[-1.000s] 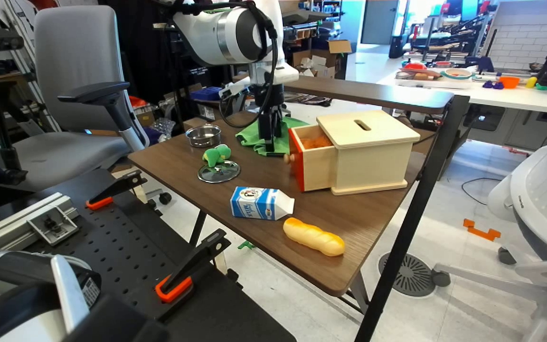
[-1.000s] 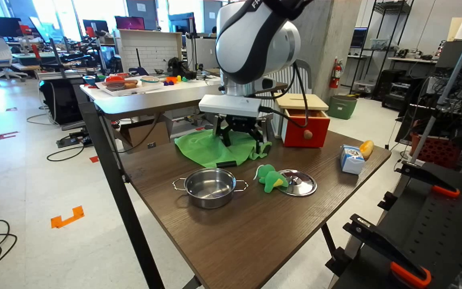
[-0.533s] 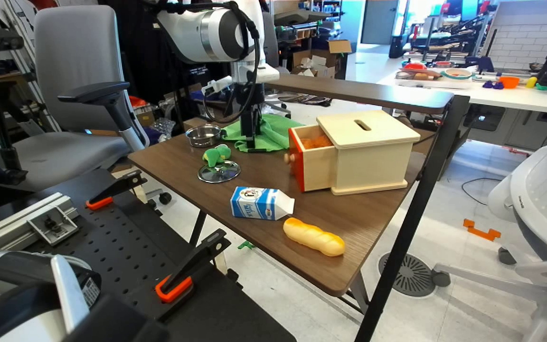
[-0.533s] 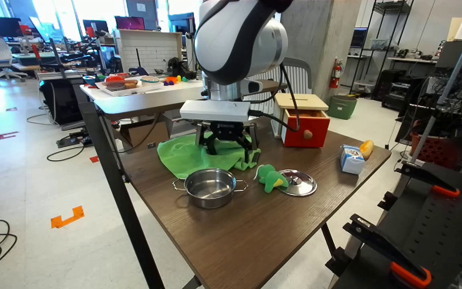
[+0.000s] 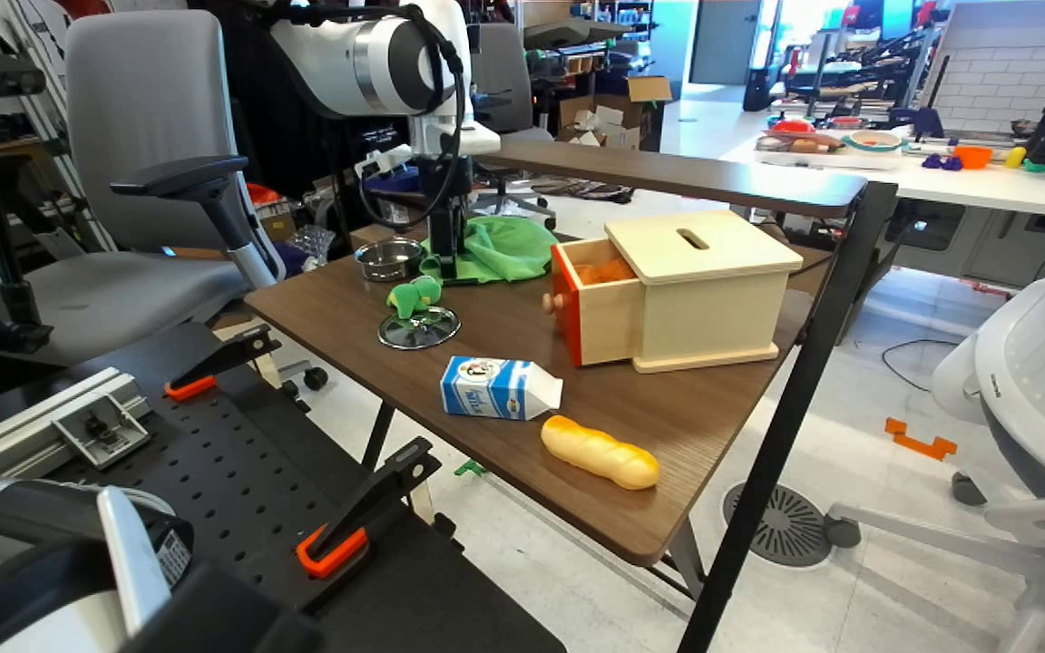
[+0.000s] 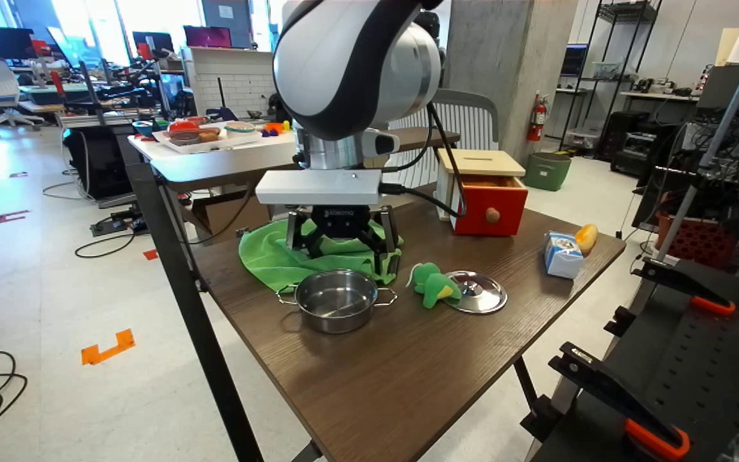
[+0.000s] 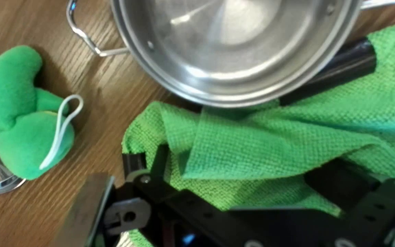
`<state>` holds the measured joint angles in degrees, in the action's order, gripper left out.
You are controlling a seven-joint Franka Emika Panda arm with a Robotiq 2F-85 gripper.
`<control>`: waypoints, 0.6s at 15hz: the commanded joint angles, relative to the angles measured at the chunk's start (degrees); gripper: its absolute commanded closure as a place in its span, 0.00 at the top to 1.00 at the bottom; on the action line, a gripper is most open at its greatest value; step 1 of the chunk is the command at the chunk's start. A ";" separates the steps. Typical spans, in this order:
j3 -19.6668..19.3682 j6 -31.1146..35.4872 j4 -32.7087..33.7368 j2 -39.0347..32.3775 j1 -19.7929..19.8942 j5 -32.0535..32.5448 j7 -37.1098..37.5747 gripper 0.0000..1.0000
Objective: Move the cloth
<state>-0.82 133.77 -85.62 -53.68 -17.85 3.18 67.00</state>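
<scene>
The green cloth (image 5: pixel 509 247) lies wrinkled on the table, and it also shows in the other views (image 6: pixel 263 256) (image 7: pixel 249 144). My gripper (image 6: pixel 347 260) is over the cloth, its fingers spread wide and pointing down. In the wrist view the gripper (image 7: pixel 247 159) has a raised fold of cloth between and partly over its fingers. The fingertips are low at the cloth; I cannot tell how firmly they press. In an exterior view the gripper (image 5: pixel 447 272) stands at the cloth's edge near the pot.
A steel pot (image 6: pixel 336 301) is right beside the cloth. A black bar-like object (image 7: pixel 348 68) lies by pot and cloth. A green toy (image 6: pixel 430 282) rests on a lid (image 6: pixel 482 298). A drawer box (image 5: pixel 713 299), a milk carton (image 5: pixel 491 388) and bread (image 5: pixel 600 453) stand farther off.
My gripper has moved away from the drawer box toward the pot. The cloth has slid along with it and bunched up more. The pot, toy and lid have not moved.
</scene>
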 commanded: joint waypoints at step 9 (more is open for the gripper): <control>0.50 -1.02 -1.05 1.13 -2.29 -0.89 -1.56 1.00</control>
<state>-0.41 133.55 -85.54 -53.68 -20.71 3.18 66.89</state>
